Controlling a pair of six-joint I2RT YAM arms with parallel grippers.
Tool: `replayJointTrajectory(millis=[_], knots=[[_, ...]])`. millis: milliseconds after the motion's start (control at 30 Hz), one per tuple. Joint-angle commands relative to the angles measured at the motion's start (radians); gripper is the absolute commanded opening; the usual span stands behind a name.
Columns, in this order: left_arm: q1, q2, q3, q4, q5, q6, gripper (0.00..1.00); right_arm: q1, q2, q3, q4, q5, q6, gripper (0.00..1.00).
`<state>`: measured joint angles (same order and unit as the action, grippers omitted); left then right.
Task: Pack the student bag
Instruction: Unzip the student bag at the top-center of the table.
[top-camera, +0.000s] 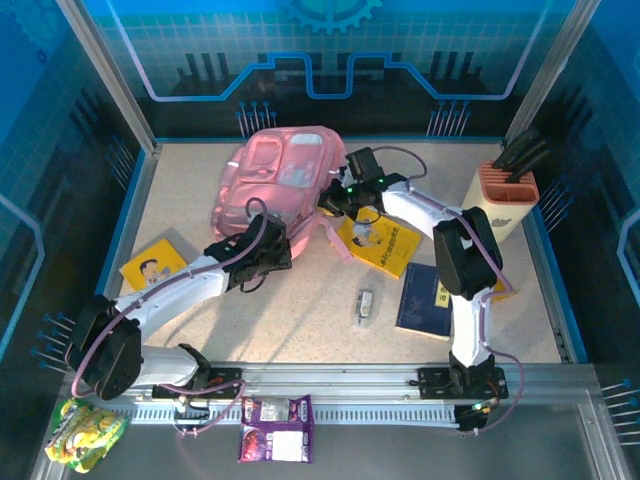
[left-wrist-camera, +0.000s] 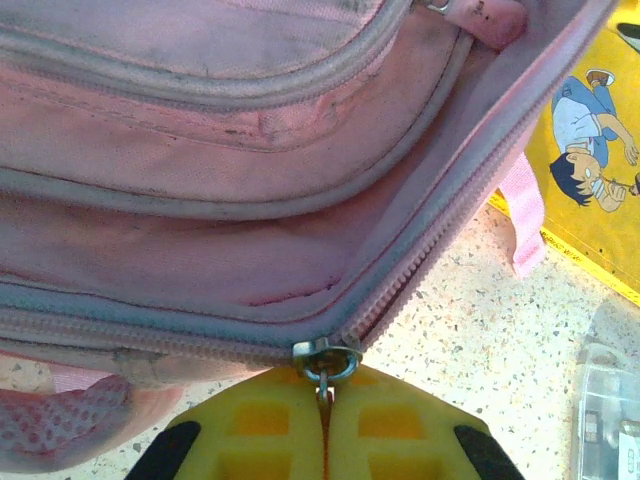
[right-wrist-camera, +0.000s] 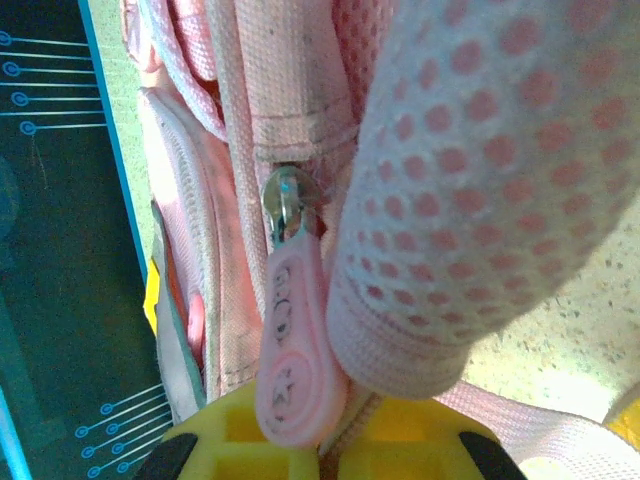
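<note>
One soft pink fabric student bag (top-camera: 280, 172) lies at the middle of the bench's (top-camera: 300, 312) far edge. Left fingers (left-wrist-camera: 260, 425) pinch its metal zip pull (left-wrist-camera: 325, 362); right fingers (right-wrist-camera: 250, 442) pinch its fabric edge. Two yellow books (top-camera: 155, 268) (top-camera: 385, 245) and one navy book (top-camera: 425, 300) lie flat. A beige holder (top-camera: 503, 208) at the far right corner holds dark handles (top-camera: 525, 155).

The left arm (top-camera: 175, 296) and right arm (top-camera: 418, 210) have white links, black joints and lilac cables (top-camera: 258, 204) looping alongside. The left claw (left-wrist-camera: 322, 425) and right claw (right-wrist-camera: 322, 445) have yellow fingers with black corners.

The student bag (top-camera: 270, 175) is matt cloth, its zip slider (left-wrist-camera: 326, 357) shiny metal.
</note>
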<state>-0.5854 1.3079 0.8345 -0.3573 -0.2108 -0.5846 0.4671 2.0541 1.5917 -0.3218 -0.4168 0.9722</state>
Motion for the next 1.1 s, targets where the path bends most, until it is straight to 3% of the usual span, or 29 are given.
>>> replayJointTrajectory(millis=[0,67,133,167,333,433,533,833,1067], knots=[[-0.005,-0.010,0.010,-0.048,0.056,-0.012,0.00,-0.036,0.040,0.089,-0.025,0.059,-0.075,0.00],[-0.005,0.004,0.033,-0.033,0.048,-0.029,0.00,-0.038,0.032,0.093,-0.055,0.050,-0.102,0.10],[-0.005,0.015,0.052,-0.022,0.034,-0.041,0.00,-0.041,-0.003,0.060,-0.065,0.020,-0.122,0.33],[-0.005,0.019,0.059,-0.016,0.034,-0.044,0.00,-0.042,-0.024,0.038,-0.066,0.004,-0.131,0.37],[-0.007,0.035,0.080,-0.007,0.040,-0.041,0.00,-0.040,-0.179,-0.167,-0.037,-0.046,-0.128,0.56],[-0.005,0.045,0.084,-0.009,0.045,-0.040,0.00,-0.035,-0.251,-0.358,0.166,-0.140,0.049,0.61],[-0.006,0.057,0.090,-0.011,0.050,-0.045,0.00,0.005,-0.285,-0.475,0.374,-0.143,0.222,0.63],[-0.010,0.059,0.100,-0.005,0.072,-0.047,0.00,0.139,-0.173,-0.372,0.365,-0.006,0.302,0.63],[-0.012,0.057,0.110,-0.039,0.078,-0.017,0.00,0.153,-0.129,-0.333,0.336,0.077,0.228,0.26]])
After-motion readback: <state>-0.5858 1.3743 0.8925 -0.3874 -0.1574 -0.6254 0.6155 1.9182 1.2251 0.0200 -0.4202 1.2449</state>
